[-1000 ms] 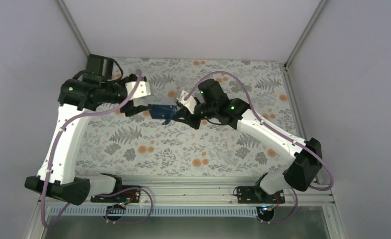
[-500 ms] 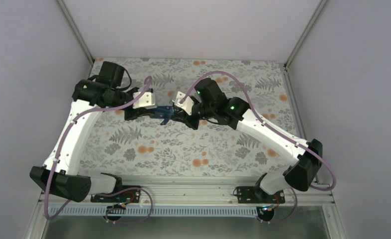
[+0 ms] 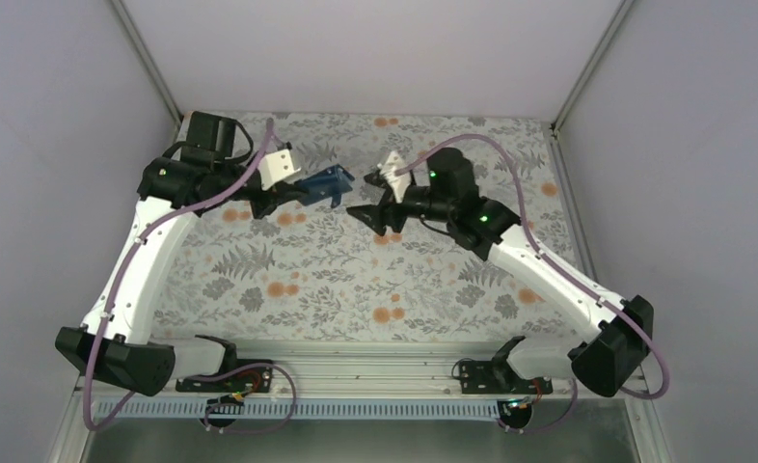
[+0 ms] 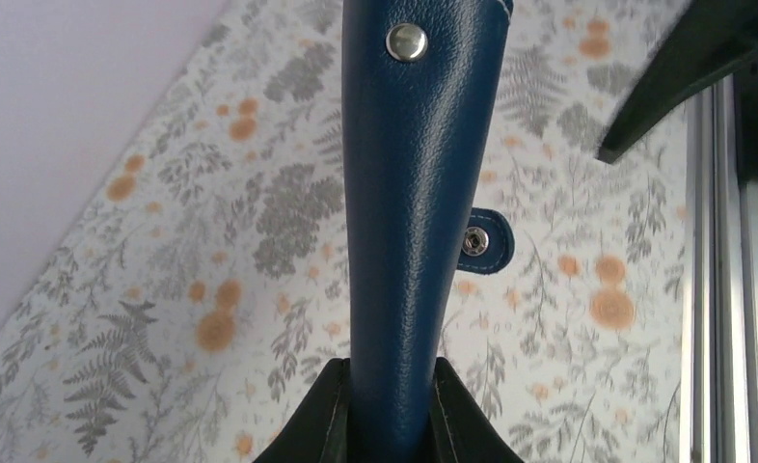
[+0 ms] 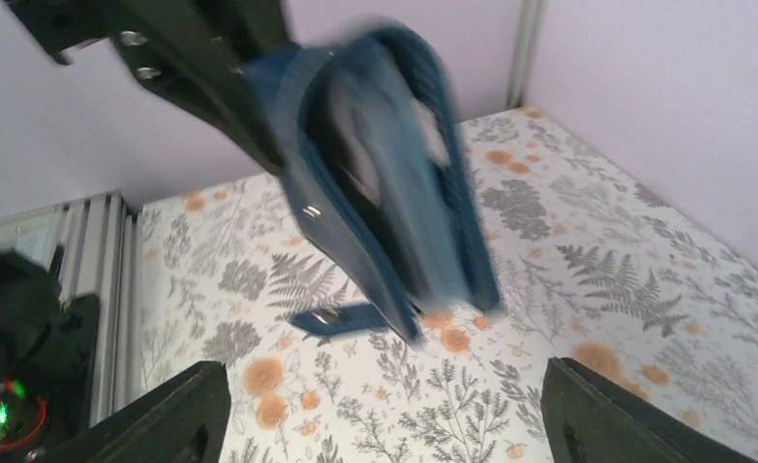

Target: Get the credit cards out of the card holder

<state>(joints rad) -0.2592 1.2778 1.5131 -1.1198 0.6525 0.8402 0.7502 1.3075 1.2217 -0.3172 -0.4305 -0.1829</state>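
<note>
The navy blue leather, booklet-shaped card holder (image 3: 325,183) is held up above the floral-patterned tablecloth (image 3: 356,280), its small snap tab (image 4: 485,241) hanging loose. The left gripper (image 3: 296,196) pinches one end of it. The right gripper (image 3: 365,212) is just beside it, jaws spread wide, holding nothing.

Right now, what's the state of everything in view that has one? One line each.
card holder: held off the table, clasp unfastened.
closure tab: unsnapped, hanging free.
left gripper: shut on the card holder.
right gripper: open, empty, apart from the card holder.
cards: none clearly visible; the right wrist view is too blurred to tell whether any sit inside.
</note>
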